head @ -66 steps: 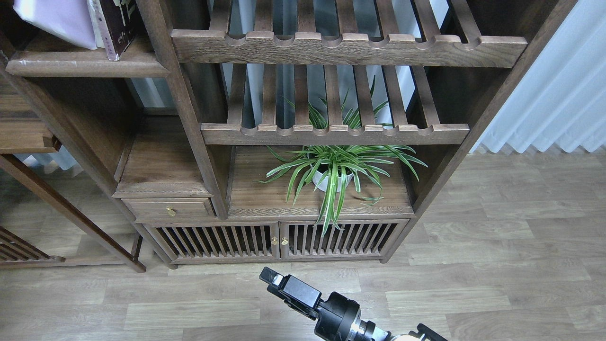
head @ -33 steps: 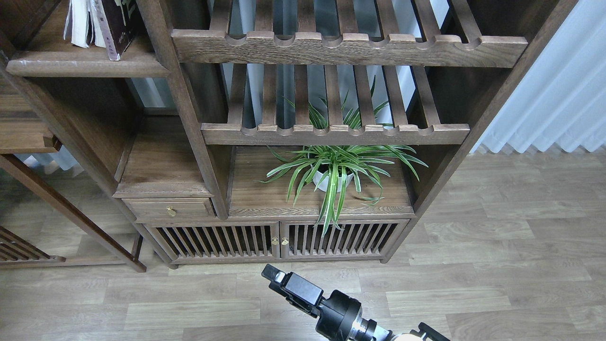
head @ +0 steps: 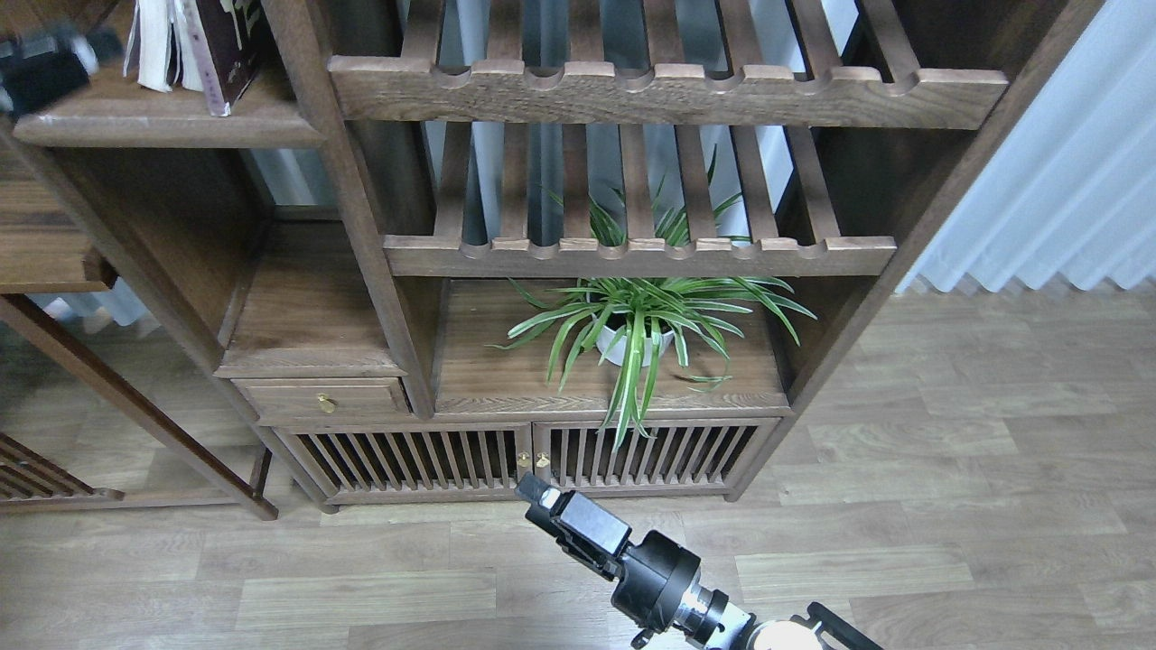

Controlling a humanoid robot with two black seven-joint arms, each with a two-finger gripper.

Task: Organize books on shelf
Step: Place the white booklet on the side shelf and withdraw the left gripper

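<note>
On the flat dark-brown shelf (head: pixel 172 125) at the top left, a pale white-lavender book (head: pixel 150 43) stands next to a dark maroon book (head: pixel 222 47) with white characters. Their tops are cut off by the frame. My left gripper (head: pixel 43 70) is a dark blur at the left edge, just left of the pale book and apart from it; its fingers cannot be told apart. My right gripper (head: pixel 540 498) hangs low over the floor in front of the cabinet doors, seen lengthwise from above and dark, holding nothing that I can see.
Two slatted racks with notched front rails (head: pixel 668 90) fill the middle bay. A potted spider plant (head: pixel 637 329) stands on the lower board. Below are a small drawer (head: pixel 323 397) and slatted cabinet doors (head: pixel 524 456). A white curtain (head: pixel 1066 181) hangs at the right.
The pale book went from tilted at the frame's corner to standing upright beside the maroon book. My left gripper has now come into view, blurred, left of it. My right gripper shifted slightly up and right.
</note>
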